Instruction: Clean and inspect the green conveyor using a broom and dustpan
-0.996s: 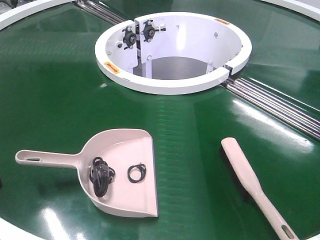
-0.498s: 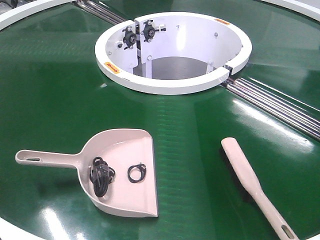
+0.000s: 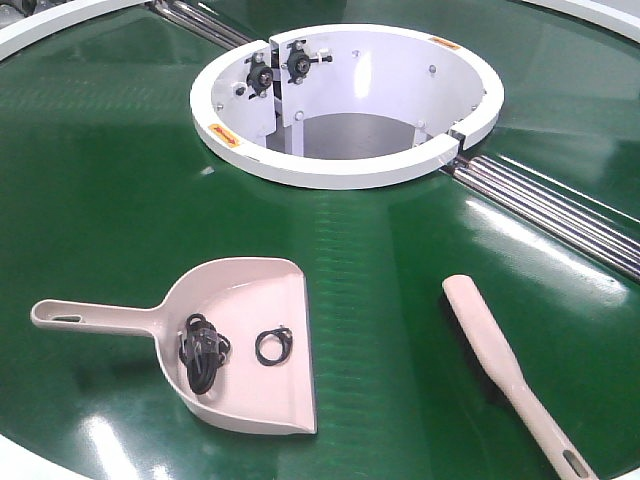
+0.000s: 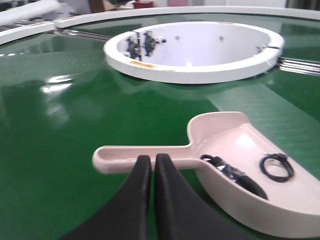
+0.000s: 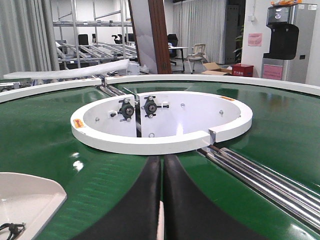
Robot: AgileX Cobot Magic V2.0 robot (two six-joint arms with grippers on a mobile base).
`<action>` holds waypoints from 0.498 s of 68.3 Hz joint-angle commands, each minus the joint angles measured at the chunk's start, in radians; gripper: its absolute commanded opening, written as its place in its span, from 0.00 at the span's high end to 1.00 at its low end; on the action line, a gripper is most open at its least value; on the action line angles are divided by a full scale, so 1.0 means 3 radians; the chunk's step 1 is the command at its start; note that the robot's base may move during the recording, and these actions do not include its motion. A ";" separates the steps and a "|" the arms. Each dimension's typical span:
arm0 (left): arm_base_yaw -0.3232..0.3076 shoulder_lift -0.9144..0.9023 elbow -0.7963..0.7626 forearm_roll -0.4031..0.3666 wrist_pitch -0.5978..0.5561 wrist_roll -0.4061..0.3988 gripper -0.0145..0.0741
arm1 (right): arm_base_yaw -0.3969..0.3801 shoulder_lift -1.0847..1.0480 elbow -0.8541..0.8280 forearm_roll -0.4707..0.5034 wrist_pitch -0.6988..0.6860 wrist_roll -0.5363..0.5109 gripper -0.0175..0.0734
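Your dustpan (image 3: 245,345) lies on the green conveyor (image 3: 110,200), handle pointing left, with a black cable bundle (image 3: 202,352) and a black ring (image 3: 273,346) inside. The broom (image 3: 505,370) lies well apart to its right. Left gripper (image 4: 152,165) has fingers pressed together well short of the dustpan handle. Right gripper (image 5: 162,167) fingers together, holding nothing.

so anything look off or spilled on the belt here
Nothing spilled on the green conveyor. The only debris, a tangled black cord and a small black ring, already sits inside the dustpan. The broom lies flat alongside.
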 commanded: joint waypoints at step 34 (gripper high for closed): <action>0.0633 -0.0849 0.0407 0.0547 -0.0282 -0.0992 0.85 | -0.0016 0.0038 -0.0109 -0.0024 -0.0246 -0.0007 0.82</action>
